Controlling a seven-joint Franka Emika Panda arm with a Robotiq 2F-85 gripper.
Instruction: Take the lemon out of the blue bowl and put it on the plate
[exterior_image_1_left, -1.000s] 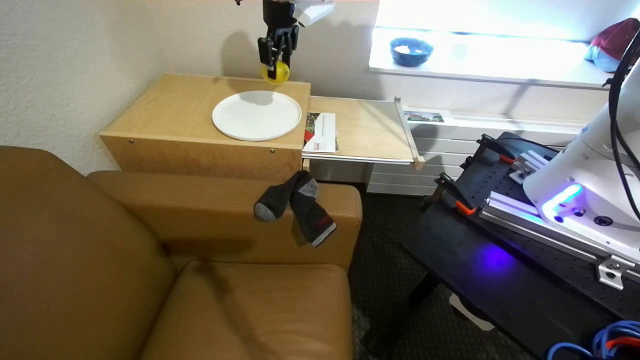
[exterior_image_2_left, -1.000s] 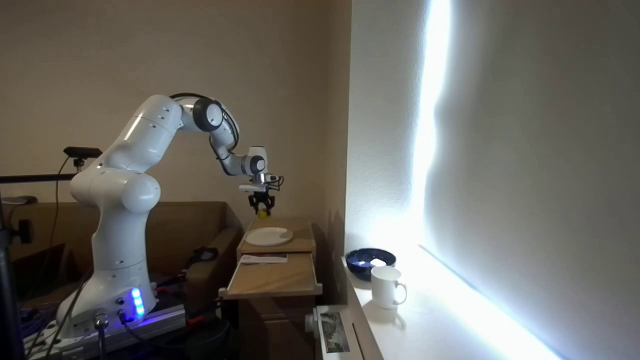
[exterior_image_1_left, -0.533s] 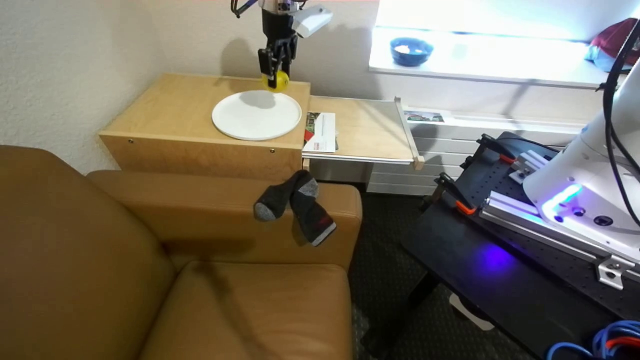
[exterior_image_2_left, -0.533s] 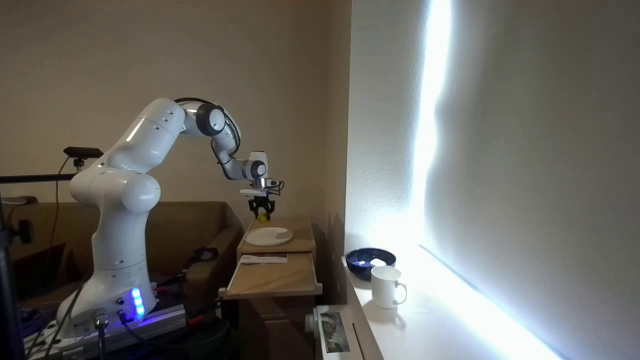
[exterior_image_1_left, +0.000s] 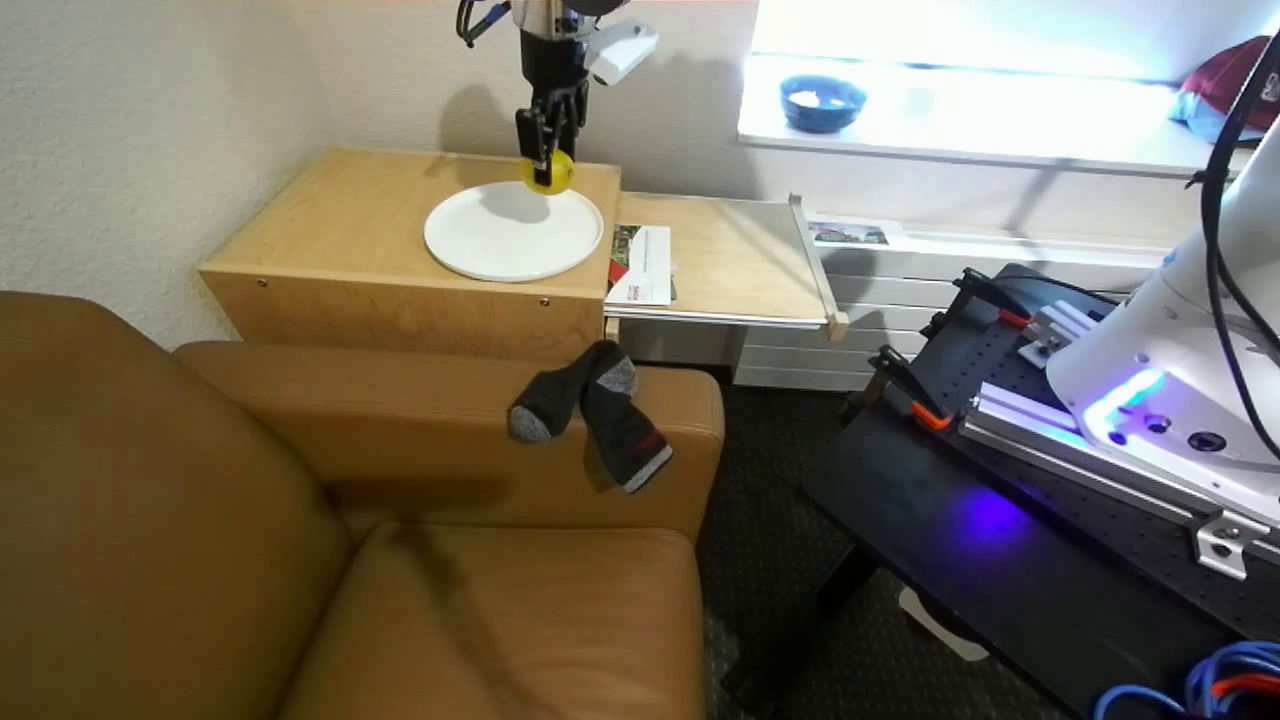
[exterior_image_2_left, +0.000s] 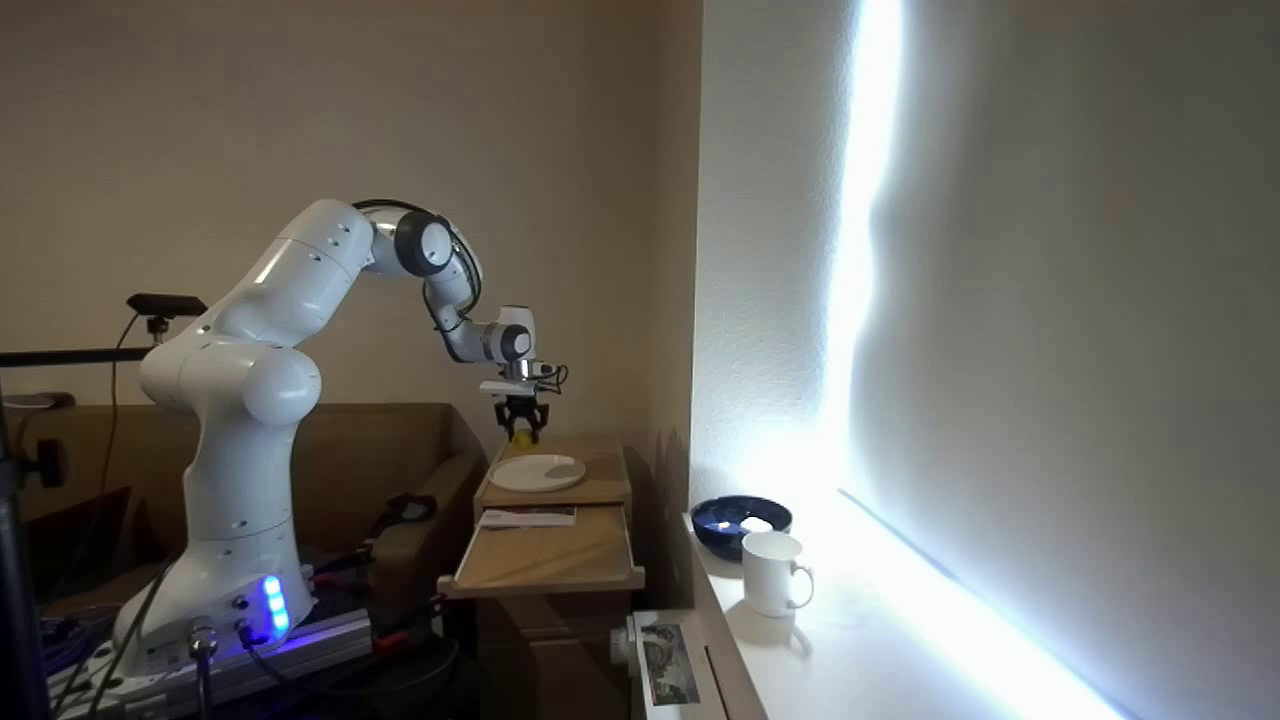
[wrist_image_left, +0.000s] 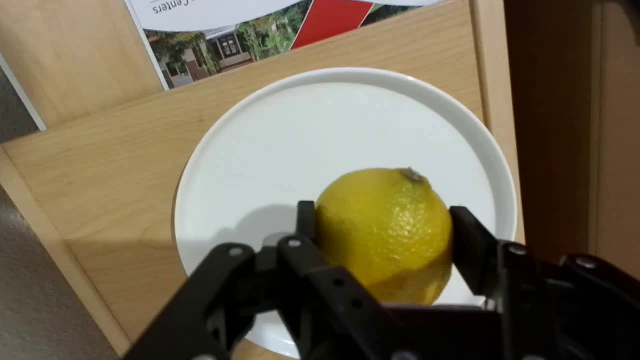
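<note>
Arm (exterior_image_2_left: 295, 285) lower now, lemon (wrist_image_left: 385, 235) between downturned fingers (wrist_image_left: 472, 250)

A brown sofa (exterior_image_1_left: 400, 460) stands beside a wooden cabinet (exterior_image_1_left: 370, 210); the dark floor (exterior_image_1_left: 770, 470) seems carpeted.

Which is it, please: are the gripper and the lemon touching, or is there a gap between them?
Touching. In the wrist view the gripper holds the lemon, its black fingertips meeting it on opposite sides with no visible gap.

Free air between lemon (wrist_image_left: 382, 230) and plate (wrist_image_left: 280, 145), wall (exterior_image_1_left: 400, 100) just beside cabinet (exterior_image_1_left: 360, 205), sofa armrest (exterior_image_1_left: 400, 400) along its opposite side.
</note>
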